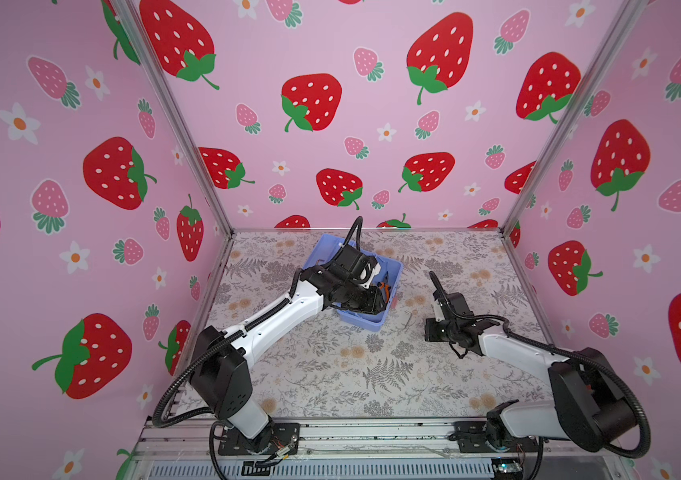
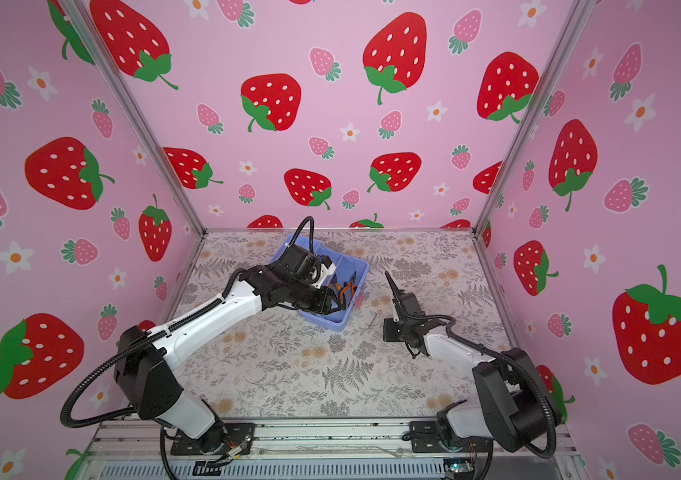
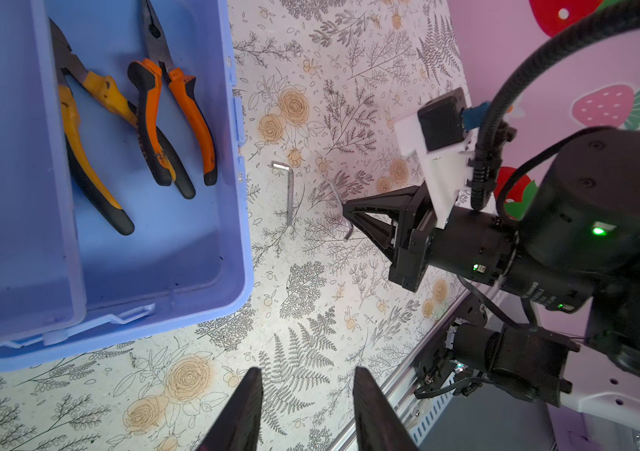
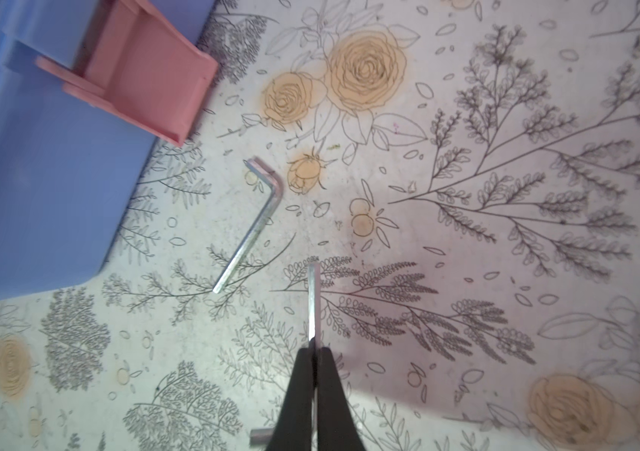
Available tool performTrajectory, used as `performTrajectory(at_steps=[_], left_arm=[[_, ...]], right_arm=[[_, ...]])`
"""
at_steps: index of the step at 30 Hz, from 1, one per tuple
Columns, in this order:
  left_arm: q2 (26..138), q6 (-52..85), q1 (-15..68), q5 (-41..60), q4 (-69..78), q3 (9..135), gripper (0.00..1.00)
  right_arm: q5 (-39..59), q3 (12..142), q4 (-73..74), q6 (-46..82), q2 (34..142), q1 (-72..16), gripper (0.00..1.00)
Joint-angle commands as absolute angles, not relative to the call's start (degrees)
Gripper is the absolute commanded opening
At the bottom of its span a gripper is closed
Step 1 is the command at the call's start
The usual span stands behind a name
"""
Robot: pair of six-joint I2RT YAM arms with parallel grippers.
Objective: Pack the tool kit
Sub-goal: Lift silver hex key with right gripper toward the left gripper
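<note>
Tool kit box [image 3: 238, 218] is sitting open at rear-centre of the bench [image 1: 330, 374], pliers [image 3: 177, 117] inside. Right claw [image 4: 314, 351] is pinching a hex key [image 4: 313, 300] beside it; second hex key [image 4: 256, 226] is lying loose. Left claw [image 3: 308, 375] is hovering part-open, empty. Next, likely: carrying the held key over the rim.

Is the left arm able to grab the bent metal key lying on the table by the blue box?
Probably yes. The left end effector is open and empty, and the hex key lies uncovered beside the blue box. The right end effector, gripping a second key, sits close and might crowd it.
</note>
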State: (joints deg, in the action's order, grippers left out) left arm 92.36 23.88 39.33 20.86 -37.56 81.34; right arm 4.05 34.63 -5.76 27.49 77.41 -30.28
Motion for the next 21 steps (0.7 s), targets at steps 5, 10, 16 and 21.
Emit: performTrajectory(at_steps=[5,10,16,21], left_arm=[[93.44,23.62,39.73,22.63,-38.69,84.16,0.46],[93.60,23.63,39.84,22.66,-38.53,83.98,0.53],[94.15,24.01,40.00,23.57,-37.72,83.54,0.56],[95.30,25.27,40.08,25.06,-36.54,82.94,0.59]], right_arm=[[12.67,33.62,-1.66,29.27,71.59,-30.59,0.00],[16.85,33.49,0.10,29.97,69.16,-30.68,0.00],[19.90,33.09,2.09,30.44,68.08,-31.92,0.00],[22.73,33.11,6.03,32.39,67.77,-34.28,0.00]])
